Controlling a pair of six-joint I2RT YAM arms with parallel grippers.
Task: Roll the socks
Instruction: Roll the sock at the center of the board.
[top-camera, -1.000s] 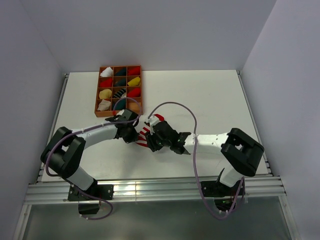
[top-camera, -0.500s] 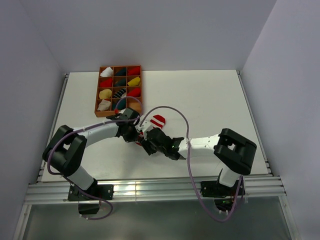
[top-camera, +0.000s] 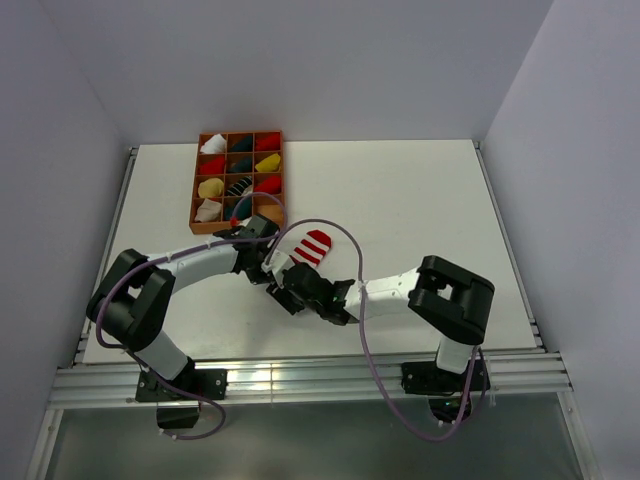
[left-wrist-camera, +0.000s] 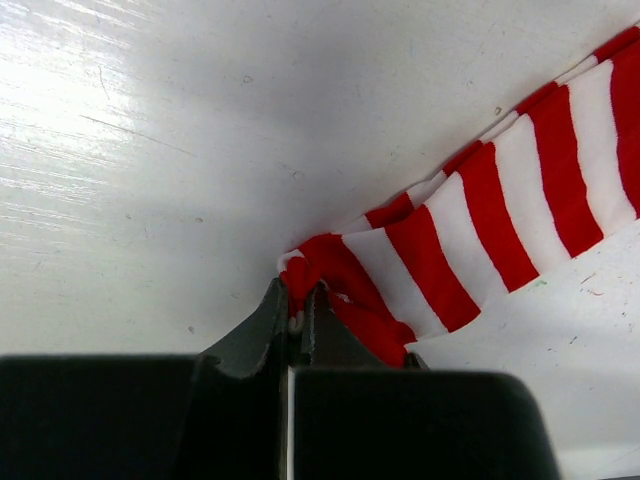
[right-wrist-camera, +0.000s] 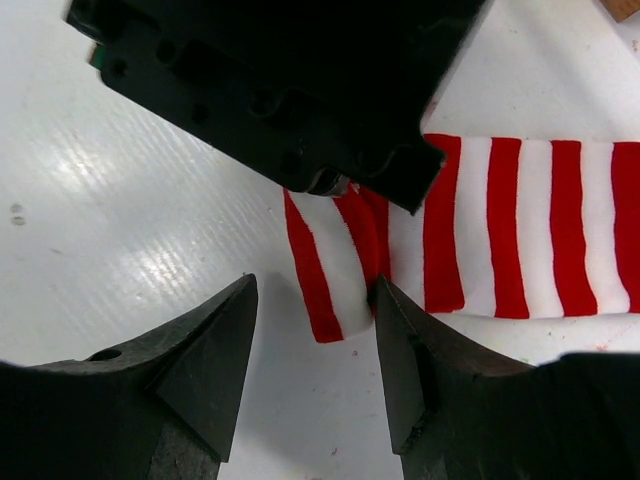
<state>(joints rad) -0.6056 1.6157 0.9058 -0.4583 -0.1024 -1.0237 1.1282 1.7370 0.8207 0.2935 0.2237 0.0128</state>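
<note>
The right gripper (right-wrist-camera: 312, 300) has opened wider and moved a little to the left. Its jaws now stand apart over the sock's near end. The sock, bunched a second ago, lies stretched flat on the table (top-camera: 420, 200), running far-right from the left gripper (left-wrist-camera: 295, 300), which stays clamped on its gathered near corner. Judging by this, the sock is laid out and rolling has not begun. It is soft knit in red and white bands, wrinkled where pinched. The table is scuffed glossy white. The tray (top-camera: 194, 200) of bundles sits far left.
</note>
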